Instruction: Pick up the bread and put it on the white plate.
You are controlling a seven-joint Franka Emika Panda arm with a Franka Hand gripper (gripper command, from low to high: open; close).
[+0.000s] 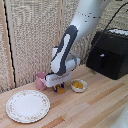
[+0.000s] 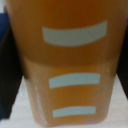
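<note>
The bread [image 1: 61, 90] is a small golden-orange piece on the wooden table, held between my fingers [image 1: 57, 88]. The white gripper block hangs low over it, with its dark fingers down at the bread's sides. In the wrist view the bread [image 2: 65, 60] fills nearly the whole picture, an orange surface with pale stripes, and a dark finger [image 2: 4, 80] shows at each side edge. The jaws stand apart by the bread's width. The white plate [image 1: 27, 106], large with a patterned rim, lies toward the exterior view's left and nearer the front, with nothing on it.
A pink cup [image 1: 40, 80] stands just beyond the hand toward the exterior view's left. A small pale bowl [image 1: 78, 85] with yellow-orange contents sits close on the exterior view's right. A black appliance [image 1: 110, 52] stands at the back right.
</note>
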